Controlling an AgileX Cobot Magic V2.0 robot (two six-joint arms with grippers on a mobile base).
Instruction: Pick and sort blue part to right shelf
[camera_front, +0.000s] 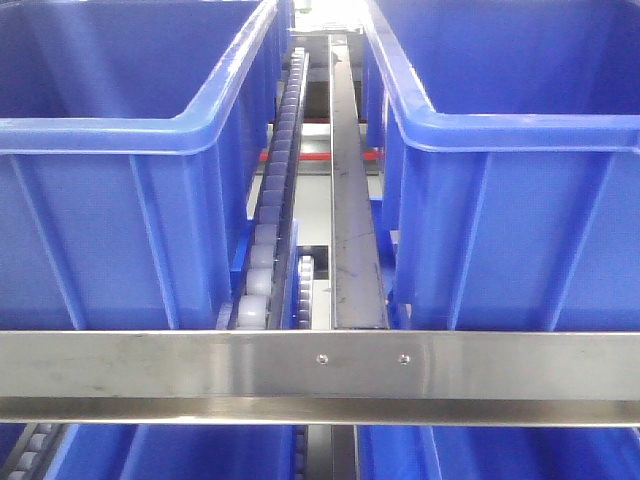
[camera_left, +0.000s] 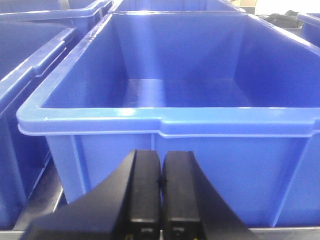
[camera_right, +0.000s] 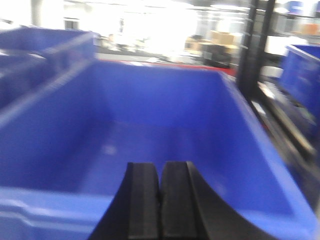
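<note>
Front view: the right shelf (camera_front: 320, 360), roller track (camera_front: 272, 215) between two blue bins (camera_front: 110, 230) — no blue part anywhere. Left wrist: left gripper (camera_left: 160, 200) pressed together, empty, facing a bin's wall (camera_left: 165, 125). Right wrist, blurred: right gripper (camera_right: 160, 205) closed, empty — reaching blind risks clipping a rim.

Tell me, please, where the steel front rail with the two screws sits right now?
In the front-facing view, the front rail runs across the lower frame, below the two blue bins and across the near end of the roller track between them.

blue bins (camera_front: 120, 110), silver steel rail (camera_front: 200, 365)
</note>
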